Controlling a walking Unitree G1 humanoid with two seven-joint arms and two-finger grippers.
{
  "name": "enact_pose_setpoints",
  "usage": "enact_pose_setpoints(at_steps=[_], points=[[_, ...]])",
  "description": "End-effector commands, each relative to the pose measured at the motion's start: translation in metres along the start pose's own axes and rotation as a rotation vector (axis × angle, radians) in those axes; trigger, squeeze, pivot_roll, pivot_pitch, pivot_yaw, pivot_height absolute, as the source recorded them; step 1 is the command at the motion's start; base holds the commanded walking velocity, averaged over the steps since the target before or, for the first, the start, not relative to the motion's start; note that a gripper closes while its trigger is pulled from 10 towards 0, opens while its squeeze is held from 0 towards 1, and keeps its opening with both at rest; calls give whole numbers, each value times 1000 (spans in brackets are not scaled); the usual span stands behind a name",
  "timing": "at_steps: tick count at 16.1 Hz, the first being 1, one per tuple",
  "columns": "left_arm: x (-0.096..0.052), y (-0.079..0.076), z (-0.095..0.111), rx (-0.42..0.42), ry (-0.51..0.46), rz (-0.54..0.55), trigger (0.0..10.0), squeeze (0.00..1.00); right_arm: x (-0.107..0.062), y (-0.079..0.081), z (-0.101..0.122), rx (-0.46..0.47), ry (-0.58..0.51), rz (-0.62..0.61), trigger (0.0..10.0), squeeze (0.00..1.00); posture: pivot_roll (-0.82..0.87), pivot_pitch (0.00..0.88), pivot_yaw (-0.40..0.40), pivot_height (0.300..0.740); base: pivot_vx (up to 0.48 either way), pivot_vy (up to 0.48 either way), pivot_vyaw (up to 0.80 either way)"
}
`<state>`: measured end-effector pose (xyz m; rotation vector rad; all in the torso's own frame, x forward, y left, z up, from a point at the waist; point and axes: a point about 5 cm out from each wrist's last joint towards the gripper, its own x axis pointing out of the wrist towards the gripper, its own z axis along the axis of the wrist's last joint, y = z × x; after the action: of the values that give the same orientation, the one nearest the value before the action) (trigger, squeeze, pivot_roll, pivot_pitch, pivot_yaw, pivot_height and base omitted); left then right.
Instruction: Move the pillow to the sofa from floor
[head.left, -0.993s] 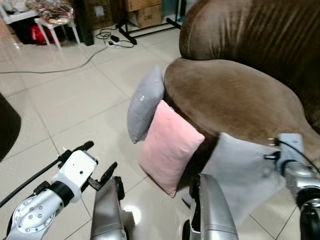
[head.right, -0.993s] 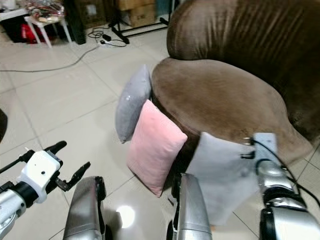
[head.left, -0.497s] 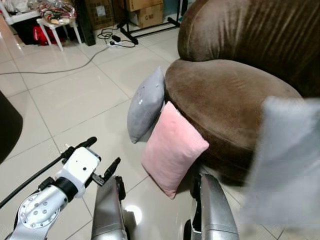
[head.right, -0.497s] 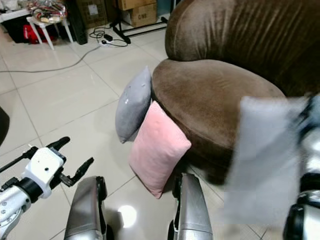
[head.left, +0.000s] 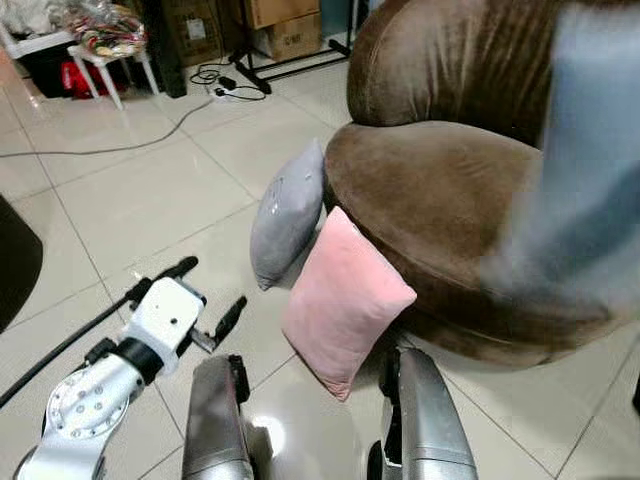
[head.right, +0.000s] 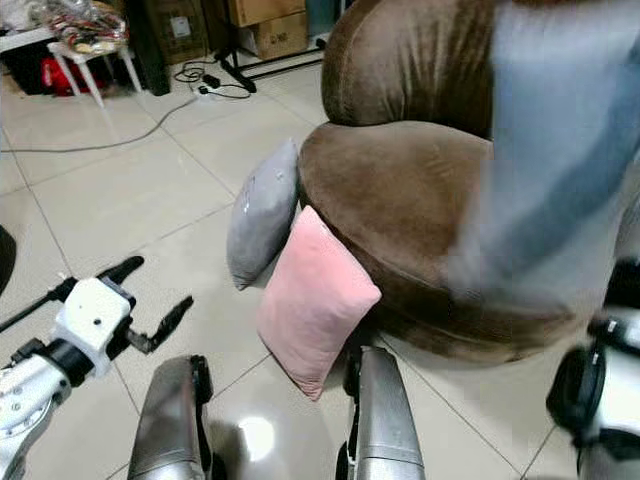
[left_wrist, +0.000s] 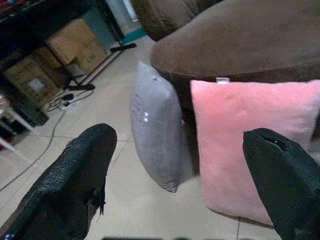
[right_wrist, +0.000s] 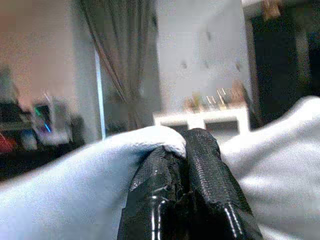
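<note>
Hanging high on the robot's right side, the pale blue-grey pillow (head.left: 585, 160) is up off the floor and blurred in the head views, its long axis running roughly up and down in front of the brown sofa (head.left: 440, 190). The right gripper (right_wrist: 192, 165) has its two black fingers pressed together on a fold of the fabric, which bunches over the fingertips in the wrist view. What matters for the next move: the pillow sits above and slightly to the near side of the seat cushion, so the sofa lies forward and below the load, and the right arm, raised well up, is the one placed to carry it over. A lower part of that arm shows at the right eye view's bottom right corner. Over on the other side, the left gripper (head.left: 205, 300) hangs low above the tiled floor (head.left: 130, 200) with its fingers spread apart, holding nothing and pointing toward the pink pillow (head.left: 345, 300) and the grey pillow (head.left: 288, 215), both propped on edge against the sofa's base, with a narrow gap between them.
</note>
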<state>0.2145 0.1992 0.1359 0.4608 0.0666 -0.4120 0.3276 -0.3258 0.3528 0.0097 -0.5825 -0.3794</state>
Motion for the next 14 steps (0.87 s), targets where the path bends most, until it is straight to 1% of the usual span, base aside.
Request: enact_pose_setpoints(at_steps=[1,2,3,4,5,6,7,8,9,10,11,12,13,14], points=[[2,5,5,-5,-21,35,10000,0,7,12,22,44,-75,26,0,0,2,0,-37,475,0,0,0],[4,6,7,-3,-30,43,10000,0,9,18,24,59,-73,42,0,0,2,0,-42,475,0,0,0],[6,8,10,2,-41,54,10000,0,10,28,19,61,-39,67,0,0,2,0,-45,475,0,0,0],[9,10,13,7,-50,72,10000,0,7,42,1,26,34,100,3843,0,9,0,-53,475,0,0,0],[12,15,15,14,-56,120,10000,0,-11,71,-39,-56,171,162,10000,0,21,0,-63,475,0,0,0],[12,18,16,18,-52,151,10000,0,-21,86,-53,-41,203,186,10000,0,24,0,-66,475,0,0,0],[12,21,16,16,-47,182,10000,0,-32,100,-63,0,233,222,10000,0,28,0,-70,475,0,0,0],[12,23,16,9,-45,201,10000,0,-39,110,-70,26,275,248,10000,0,28,0,-70,475,0,0,0],[11,26,15,6,-37,230,10000,0,-50,120,-77,59,289,267,10000,0,29,0,-71,480,0,0,0],[11,28,15,-7,-35,265,10000,0,-65,131,-89,77,340,276,10000,0,35,0,-76,490,0,0,0],[10,30,15,-20,-37,289,10000,0,-76,138,-93,79,361,290,10000,0,36,0,-76,500,0,0,0],[11,30,16,-32,-40,300,10000,0,-81,141,-94,81,369,293,10000,0,32,0,-77,510,0,0,0],[12,30,16,-46,-43,311,10000,0,-84,143,-95,53,376,288,10000,0,31,0,-78,520,0,0,0],[15,31,18,-70,-48,333,10000,0,-86,142,-95,-11,375,281,10000,0,32,0,-79,530,0,0,0]])
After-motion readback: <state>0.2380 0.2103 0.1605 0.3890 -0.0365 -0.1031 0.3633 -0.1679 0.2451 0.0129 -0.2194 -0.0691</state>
